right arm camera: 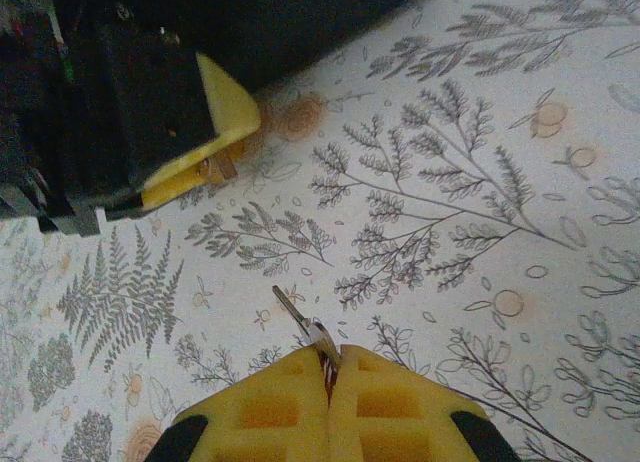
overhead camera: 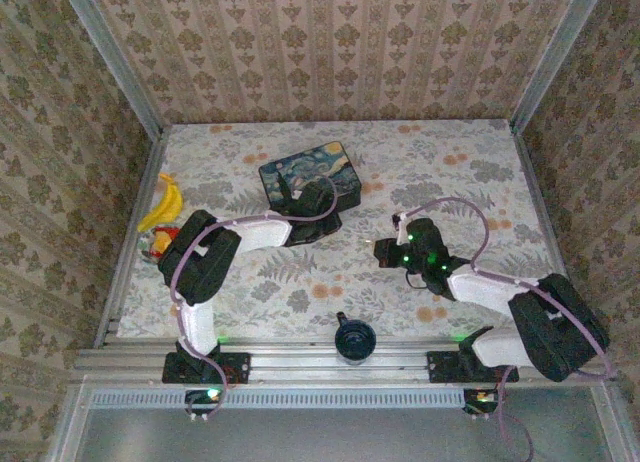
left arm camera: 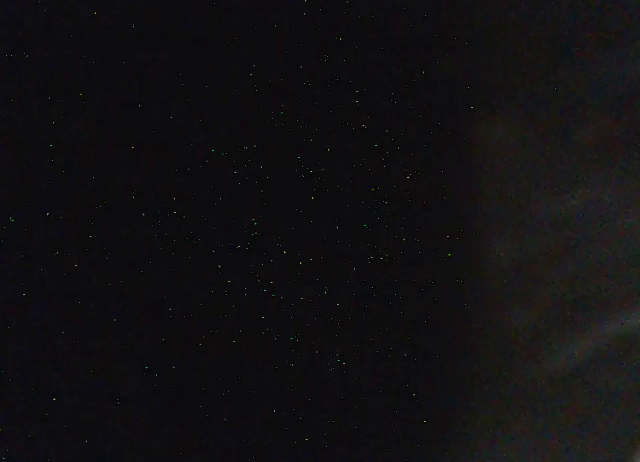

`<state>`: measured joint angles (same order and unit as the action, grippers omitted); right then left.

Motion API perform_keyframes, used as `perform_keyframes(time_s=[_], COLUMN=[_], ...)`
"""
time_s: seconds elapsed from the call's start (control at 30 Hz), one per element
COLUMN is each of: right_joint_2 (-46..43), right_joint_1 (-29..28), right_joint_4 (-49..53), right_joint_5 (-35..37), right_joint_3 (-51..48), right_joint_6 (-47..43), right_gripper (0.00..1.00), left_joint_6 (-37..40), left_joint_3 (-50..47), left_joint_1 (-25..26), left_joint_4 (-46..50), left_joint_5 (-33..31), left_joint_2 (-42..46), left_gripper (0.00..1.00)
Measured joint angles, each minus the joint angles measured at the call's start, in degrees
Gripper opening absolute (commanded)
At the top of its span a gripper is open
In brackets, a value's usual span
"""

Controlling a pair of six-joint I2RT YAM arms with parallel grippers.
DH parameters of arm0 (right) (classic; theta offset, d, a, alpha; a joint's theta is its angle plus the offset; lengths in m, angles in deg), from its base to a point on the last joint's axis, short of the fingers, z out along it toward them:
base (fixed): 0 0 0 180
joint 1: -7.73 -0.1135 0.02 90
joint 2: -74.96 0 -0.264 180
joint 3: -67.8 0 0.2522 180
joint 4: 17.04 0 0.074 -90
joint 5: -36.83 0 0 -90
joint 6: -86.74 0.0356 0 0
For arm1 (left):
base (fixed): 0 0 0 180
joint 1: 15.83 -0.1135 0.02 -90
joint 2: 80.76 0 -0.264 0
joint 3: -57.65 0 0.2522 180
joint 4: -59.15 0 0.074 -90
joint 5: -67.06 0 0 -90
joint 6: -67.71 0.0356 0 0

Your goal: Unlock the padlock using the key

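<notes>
In the right wrist view my right gripper [right arm camera: 330,360] is shut on a small silver key [right arm camera: 300,322]. The key's blade sticks out ahead and to the left, just above the floral tabletop. Up and to the left of it, the left gripper [right arm camera: 214,154] has its yellow pads [right arm camera: 228,107] closed around a tiny brass padlock [right arm camera: 214,169], which is mostly hidden between them. A stretch of table separates key and padlock. From above, the left gripper [overhead camera: 322,210] sits by the dark blue painted box [overhead camera: 310,174], and the right gripper [overhead camera: 382,250] points left toward it. The left wrist view is black.
A banana [overhead camera: 165,202] and a red item [overhead camera: 155,244] lie at the table's left edge. A black round object [overhead camera: 353,338] stands at the front edge between the arm bases. Patterned walls enclose the table [overhead camera: 450,162] on three sides.
</notes>
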<state>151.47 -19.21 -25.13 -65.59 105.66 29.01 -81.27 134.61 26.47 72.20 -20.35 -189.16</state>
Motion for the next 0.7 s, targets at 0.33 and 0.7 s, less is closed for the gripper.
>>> perform_keyframes(time_s=[0.33,0.7], right_joint_2=[11.3,19.9], right_joint_1=[-7.3,-10.1], right_joint_4=[-11.2,-25.0], right_joint_5=[5.2,13.7], right_joint_3=[0.2,0.3], right_joint_6=[0.7,1.4], right_gripper=[0.00,0.00], left_joint_6=[-3.3,-4.9], left_joint_3=[0.2,0.2], left_joint_1=[-0.1,0.1], left_joint_4=[-2.3,-2.8], left_joint_5=[1.1,2.2], left_joint_2=[-0.5,-0.7], left_gripper=[0.00,0.00])
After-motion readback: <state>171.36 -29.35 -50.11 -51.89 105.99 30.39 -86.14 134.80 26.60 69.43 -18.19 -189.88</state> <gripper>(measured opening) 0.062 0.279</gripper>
